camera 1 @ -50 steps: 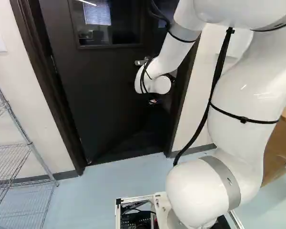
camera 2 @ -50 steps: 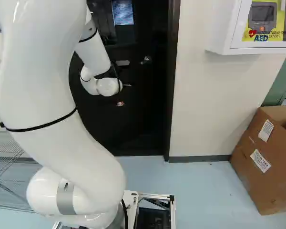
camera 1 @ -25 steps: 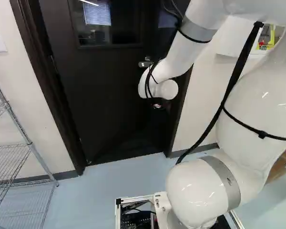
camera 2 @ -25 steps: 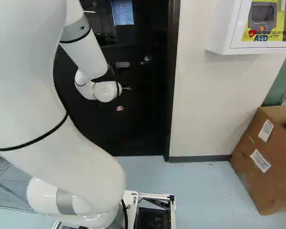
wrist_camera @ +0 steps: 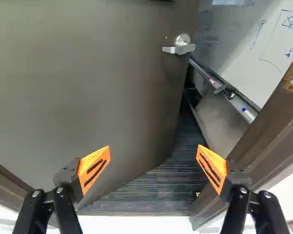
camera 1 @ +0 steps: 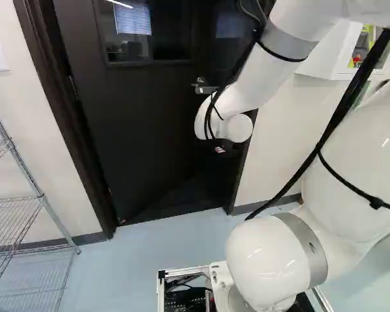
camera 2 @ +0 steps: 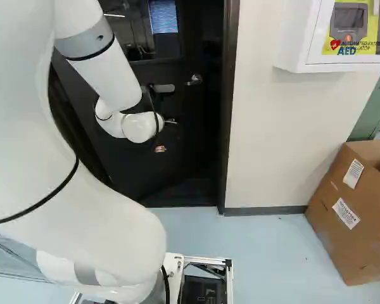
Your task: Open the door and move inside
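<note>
Arm (camera 1: pixel 266 260) had drawn back slightly toward the mobile base (camera 1: pixel 182 271), which had not moved; that likely left room to reposition for a push. The end effector (wrist_camera: pixel 153 148) stood wide, holding nothing. Ahead of it, the door (wrist_camera: pixel 88 87) remained ajar, its lever handle (wrist_camera: pixel 178 49) untouched; it probably needed opening further before driving in. Only the wrist view showed the whiteboard (wrist_camera: pixel 259 48) beyond the gap; both base views mostly hid the fingers.
</note>
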